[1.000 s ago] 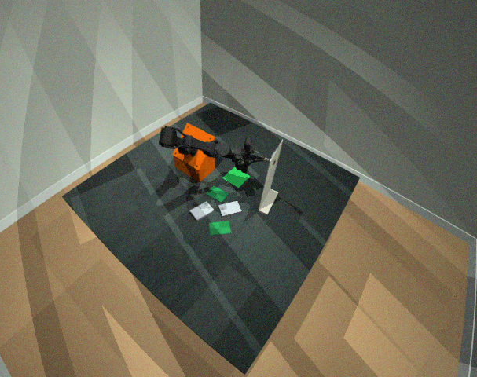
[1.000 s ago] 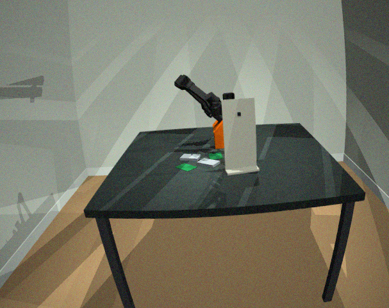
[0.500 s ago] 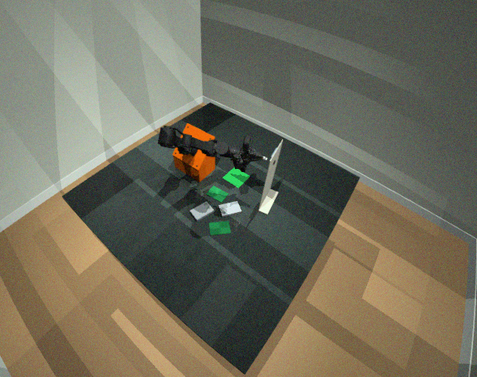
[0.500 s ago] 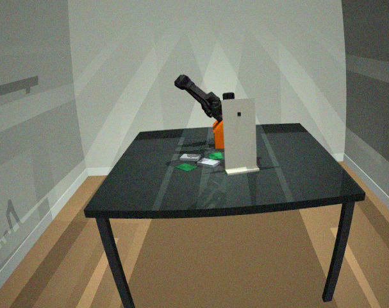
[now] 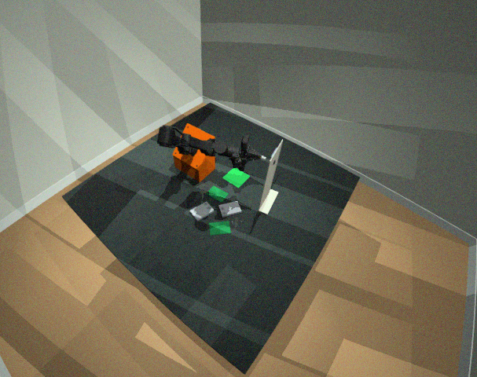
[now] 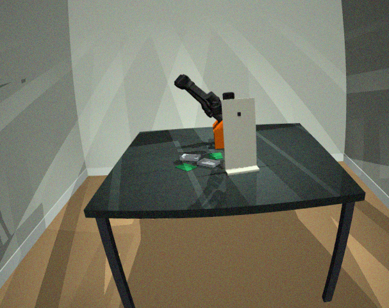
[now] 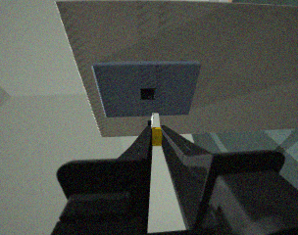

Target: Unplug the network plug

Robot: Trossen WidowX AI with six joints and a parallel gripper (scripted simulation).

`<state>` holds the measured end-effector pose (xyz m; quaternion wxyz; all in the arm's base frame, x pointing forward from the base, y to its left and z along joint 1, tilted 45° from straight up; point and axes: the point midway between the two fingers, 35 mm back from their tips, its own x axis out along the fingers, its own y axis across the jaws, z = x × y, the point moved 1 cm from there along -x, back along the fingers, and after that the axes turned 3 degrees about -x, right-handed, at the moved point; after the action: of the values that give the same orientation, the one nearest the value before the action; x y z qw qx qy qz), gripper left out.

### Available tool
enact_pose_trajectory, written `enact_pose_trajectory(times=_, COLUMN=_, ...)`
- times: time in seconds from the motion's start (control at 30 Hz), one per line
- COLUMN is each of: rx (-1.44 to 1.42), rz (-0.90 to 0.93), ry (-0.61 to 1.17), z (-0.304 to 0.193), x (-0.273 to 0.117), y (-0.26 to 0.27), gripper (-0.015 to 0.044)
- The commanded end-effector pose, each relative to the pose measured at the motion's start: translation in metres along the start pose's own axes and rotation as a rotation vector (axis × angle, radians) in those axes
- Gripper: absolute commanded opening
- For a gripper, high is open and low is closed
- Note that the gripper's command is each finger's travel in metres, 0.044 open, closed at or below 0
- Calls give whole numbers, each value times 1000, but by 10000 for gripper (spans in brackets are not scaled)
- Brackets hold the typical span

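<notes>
two grey-white slabs [image 5: 229,209] [image 6: 208,162], flat

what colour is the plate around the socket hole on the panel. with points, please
Slate blue; the socket plate [image 7: 122,93] shows best in the wrist view.
</notes>
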<state>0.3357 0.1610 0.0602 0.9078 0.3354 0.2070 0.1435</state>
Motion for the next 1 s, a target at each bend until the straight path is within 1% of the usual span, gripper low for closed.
enact_pose_trajectory(times=0.0, rx=4, rz=1, ry=-5, z=0, x=-3, y=1, gripper=0)
enact_pose_trajectory(times=0.97, rx=1, rz=-1, ry=1, z=-8, x=-16, y=2, gripper=0)
